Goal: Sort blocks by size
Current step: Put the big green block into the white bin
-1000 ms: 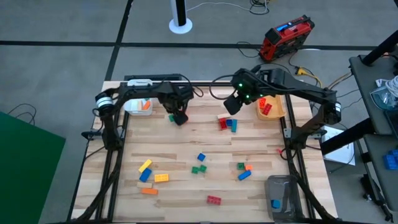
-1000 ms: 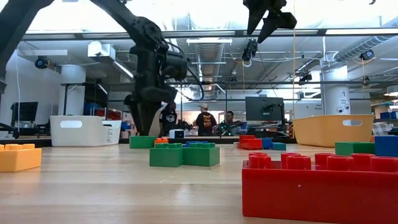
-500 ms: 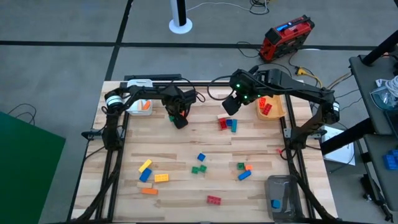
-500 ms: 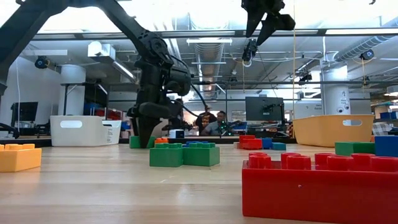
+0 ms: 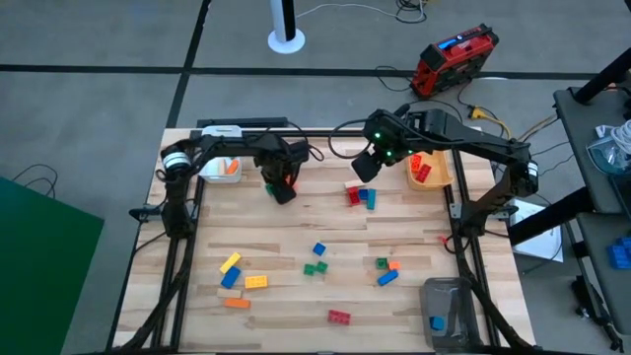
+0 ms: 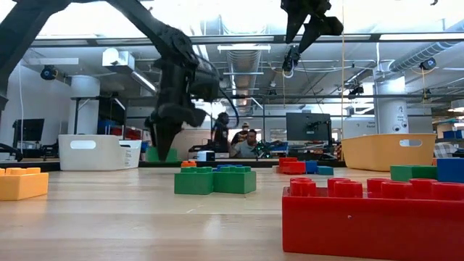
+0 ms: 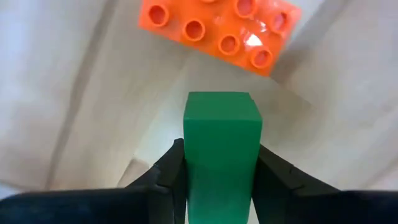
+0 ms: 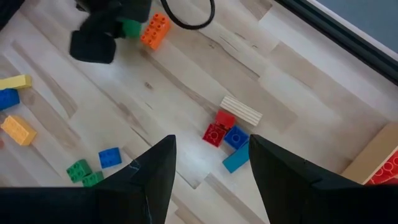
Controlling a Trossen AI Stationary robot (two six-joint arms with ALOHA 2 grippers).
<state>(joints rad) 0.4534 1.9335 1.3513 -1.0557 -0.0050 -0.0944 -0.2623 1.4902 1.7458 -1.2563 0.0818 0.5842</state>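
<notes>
My left gripper is at the table's far left, shut on a green block, which also shows in the low view. An orange block lies flat on the wood just beyond it. My right gripper hangs open, high above the table, over a cluster of red, blue and beige blocks. Several more blocks lie loose across the near half, among them a red one and a yellow one. My left gripper pinches the green block between its two fingers, one on each of two opposite side faces. The fingers come from above, slanting down. The block sticks out past the fingertips and, in the low view, hangs clear of the tabletop.
A white bin with an orange block stands at the far left. An orange-yellow bin with red blocks stands at the far right, and a grey bin with a blue block at the near right. People sit in the room behind.
My left gripper has tipped and risen a little, shifting slightly toward the table's left edge. The green block, which stood on the wood a second ago, now hangs clear of it in the fingers.
</notes>
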